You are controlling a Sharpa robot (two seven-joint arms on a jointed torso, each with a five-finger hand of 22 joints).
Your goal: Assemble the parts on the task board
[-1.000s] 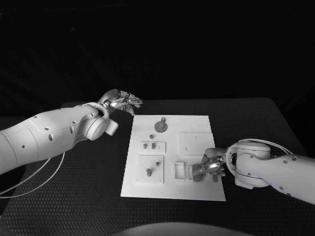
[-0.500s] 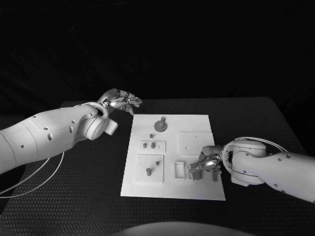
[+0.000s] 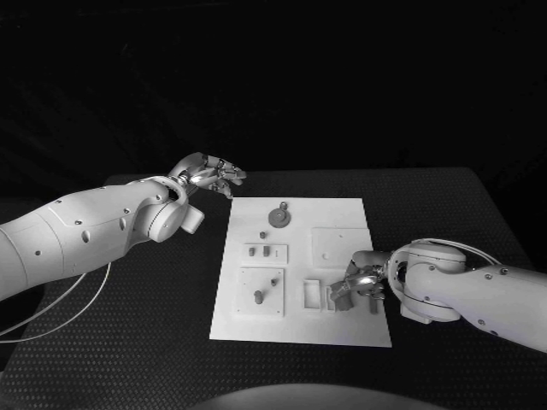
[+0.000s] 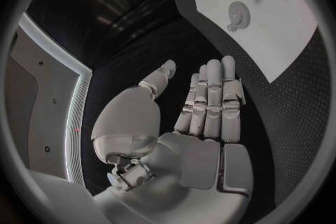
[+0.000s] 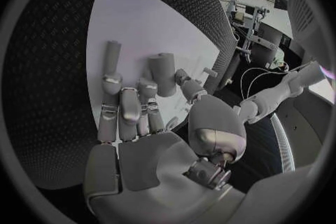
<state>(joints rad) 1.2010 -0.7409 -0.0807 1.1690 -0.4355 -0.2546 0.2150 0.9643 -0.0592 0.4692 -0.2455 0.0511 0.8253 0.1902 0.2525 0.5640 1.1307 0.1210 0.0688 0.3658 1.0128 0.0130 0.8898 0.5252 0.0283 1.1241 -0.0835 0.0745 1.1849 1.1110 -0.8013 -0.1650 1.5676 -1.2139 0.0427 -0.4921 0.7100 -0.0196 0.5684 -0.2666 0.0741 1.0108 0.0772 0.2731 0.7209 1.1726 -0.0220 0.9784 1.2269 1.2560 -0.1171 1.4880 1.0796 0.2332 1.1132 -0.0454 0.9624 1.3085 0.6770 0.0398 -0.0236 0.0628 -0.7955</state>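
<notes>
board (image 3: 301, 273) mid-table, flat, white; small parts (image 3: 268, 252) seated in its recesses. right hand (image 3: 360, 286) down on the near right corner of the board, fingers extended around an upright part (image 5: 162, 74), looks like positioning to seat it; firm grip or just touching: cannot tell. left hand (image 3: 207, 177) parked off the far left corner, fingers slightly bent and close together, holding nothing, likely kept clear of the work.

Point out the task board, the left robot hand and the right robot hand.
task board (image 3: 301, 329): head view, bare near edge of the white plate.
left robot hand (image 4: 210, 102): left wrist view, middle of its extended fingers.
right robot hand (image 3: 357, 288): head view, middle of hand over the board.
</notes>
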